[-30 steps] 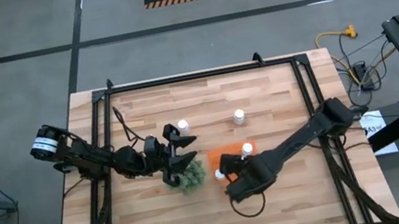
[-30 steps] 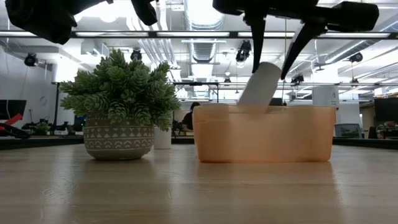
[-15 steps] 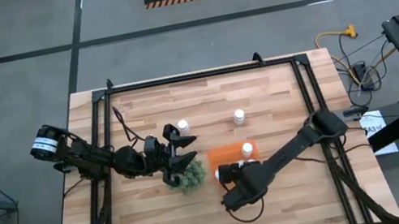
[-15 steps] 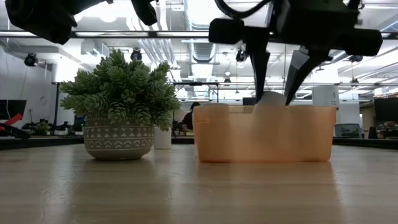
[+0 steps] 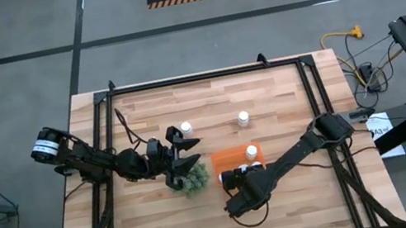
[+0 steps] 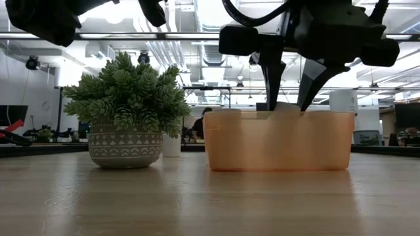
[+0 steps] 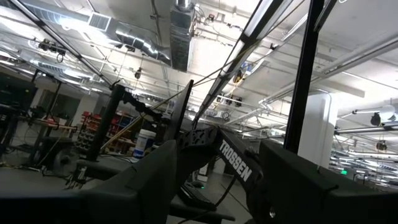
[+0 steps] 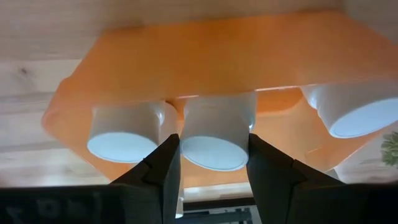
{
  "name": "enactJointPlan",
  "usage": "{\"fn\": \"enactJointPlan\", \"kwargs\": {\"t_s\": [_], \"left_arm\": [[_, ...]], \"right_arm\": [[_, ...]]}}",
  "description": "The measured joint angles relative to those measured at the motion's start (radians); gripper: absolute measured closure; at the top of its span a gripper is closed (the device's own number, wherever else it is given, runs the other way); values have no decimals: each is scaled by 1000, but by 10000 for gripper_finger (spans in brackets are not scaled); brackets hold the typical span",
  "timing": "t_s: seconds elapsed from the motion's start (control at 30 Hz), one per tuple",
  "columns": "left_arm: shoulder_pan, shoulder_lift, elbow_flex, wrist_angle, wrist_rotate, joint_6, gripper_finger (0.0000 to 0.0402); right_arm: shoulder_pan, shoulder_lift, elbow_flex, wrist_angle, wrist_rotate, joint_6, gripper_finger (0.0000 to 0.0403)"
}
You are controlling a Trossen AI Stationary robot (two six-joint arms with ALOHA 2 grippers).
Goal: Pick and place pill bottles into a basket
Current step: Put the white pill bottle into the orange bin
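The orange basket [image 5: 230,159] [image 6: 279,141] stands mid-table, right of the green plant [image 5: 191,180]. My right gripper [image 5: 237,177] [image 8: 214,149] reaches down into it, shut on a white pill bottle [image 8: 217,130] whose top just shows over the rim [image 6: 283,107]. Three more bottles [image 8: 124,130] [image 8: 351,112] sit in the basket beside it. Two bottles [image 5: 186,127] [image 5: 243,117] stand on the table farther back. My left gripper [image 5: 185,152] hangs open above the plant, holding nothing. My right gripper pinches the bottle's round sides [image 8: 186,146] between its two fingers [image 8: 163,168], one finger on each side. The fingers come steeply from above, slanting down into the basket. The bottle sits between two other bottles; whether it rests on the basket's floor I cannot tell.
The potted plant [image 6: 125,111] stands close to the basket's left side, under my left arm. Black frame rails [image 5: 105,131] run along the table's left and right edges. Bare wood lies toward the near edge.
My right gripper has sunk into the basket with the bottle and rolled a little. The bottle, which stood tilted and well above the rim, is now almost wholly behind the basket's wall. My right gripper has stayed shut on it.
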Motion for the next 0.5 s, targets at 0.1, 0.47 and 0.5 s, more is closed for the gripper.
{"fn": "enactJointPlan", "kwargs": {"t_s": [0.1, 0.47, 0.5], "left_arm": [[0, 0, 0, 0, 0, 0, 190], [0, 0, 0, 0, 0, 0, 190], [0, 0, 0, 0, 0, 0, 190]], "right_arm": [[0, 0, 0, 0, 1, -4, 265], [3, 0, 0, 0, 2, -17, 221], [3, 0, 0, 0, 2, -18, 221]]}}
